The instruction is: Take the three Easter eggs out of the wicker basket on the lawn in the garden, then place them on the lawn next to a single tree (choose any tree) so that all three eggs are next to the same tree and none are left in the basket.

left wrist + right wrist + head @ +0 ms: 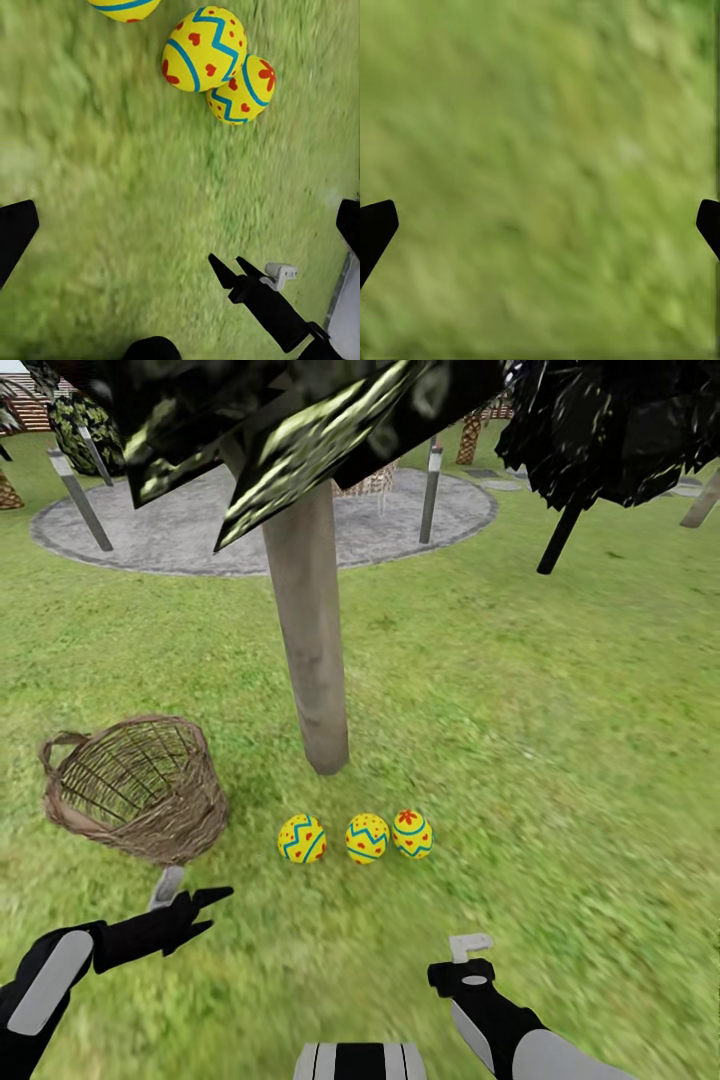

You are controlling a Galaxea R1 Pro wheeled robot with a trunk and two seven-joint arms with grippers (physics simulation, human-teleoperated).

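Eggs [366, 838], three in a row, lie on the lawn [560, 760] just before the tree [310, 650], beyond both spread, empty grippers: left gripper [205, 913], right gripper [470, 952]. Left wrist view: eggs ahead. Right wrist view: grass between parted fingertips [375, 229].

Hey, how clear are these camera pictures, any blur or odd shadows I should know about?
Head view: eggs, basket and trunk crisp with faint ground shadows, grass smeared, leaves blocky. Left wrist view: eggs sharp, grass soft. Right wrist view: grass a featureless blur between the dark end effector fingertips.
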